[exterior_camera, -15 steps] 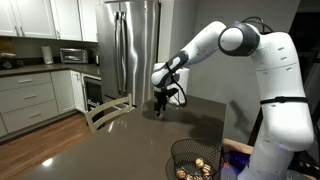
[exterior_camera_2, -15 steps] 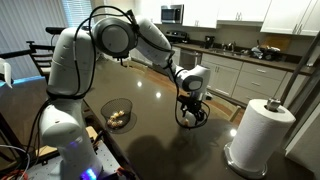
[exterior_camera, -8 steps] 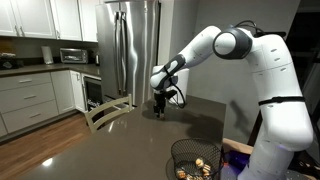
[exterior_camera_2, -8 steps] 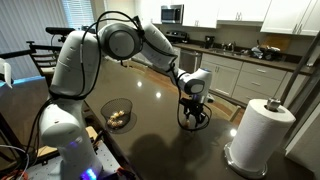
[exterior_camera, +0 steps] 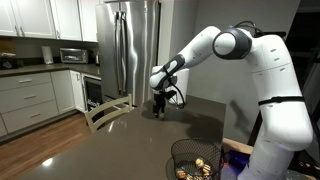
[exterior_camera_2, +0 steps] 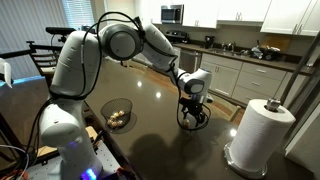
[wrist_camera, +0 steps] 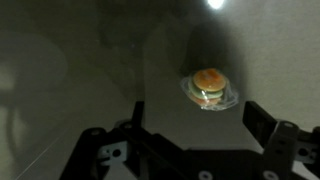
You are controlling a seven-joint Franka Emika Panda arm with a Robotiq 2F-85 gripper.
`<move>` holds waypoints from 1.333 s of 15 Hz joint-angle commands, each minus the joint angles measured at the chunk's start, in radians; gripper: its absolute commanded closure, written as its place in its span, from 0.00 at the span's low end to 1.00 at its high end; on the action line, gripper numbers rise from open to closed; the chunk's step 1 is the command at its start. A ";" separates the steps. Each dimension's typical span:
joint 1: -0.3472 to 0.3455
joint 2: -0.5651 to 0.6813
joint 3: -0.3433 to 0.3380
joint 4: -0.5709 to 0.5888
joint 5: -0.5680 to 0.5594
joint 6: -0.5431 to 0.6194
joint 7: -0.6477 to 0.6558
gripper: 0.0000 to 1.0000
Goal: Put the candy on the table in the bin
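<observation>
In the wrist view the candy (wrist_camera: pixel 209 86) is a small burger-shaped piece, golden on top, in a clear wrapper, lying on the dark glossy table (wrist_camera: pixel 80 70). My gripper (wrist_camera: pixel 198 120) hangs open just above it, the candy a little beyond the gap between the two dark fingers. In both exterior views the gripper (exterior_camera: pixel 158 109) (exterior_camera_2: pixel 190 116) points down close over the table (exterior_camera: pixel 120 140) (exterior_camera_2: pixel 160 145), and the candy shows as a small pale spot beneath it. The black wire-mesh bin (exterior_camera: pixel 195 160) (exterior_camera_2: pixel 117 113), holding several pale pieces, stands near my base.
A paper towel roll (exterior_camera_2: pixel 260 135) stands on the table near the gripper. A chair back (exterior_camera: pixel 105 114) is at the table's edge. A steel fridge (exterior_camera: pixel 135 45) and kitchen counters (exterior_camera_2: pixel 240 70) stand beyond.
The arm has shifted slightly and the gripper has settled a little lower over the table; in the last half second it barely moved.
</observation>
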 commanded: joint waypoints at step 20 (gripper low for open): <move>-0.015 0.002 0.019 0.052 0.017 -0.174 0.007 0.64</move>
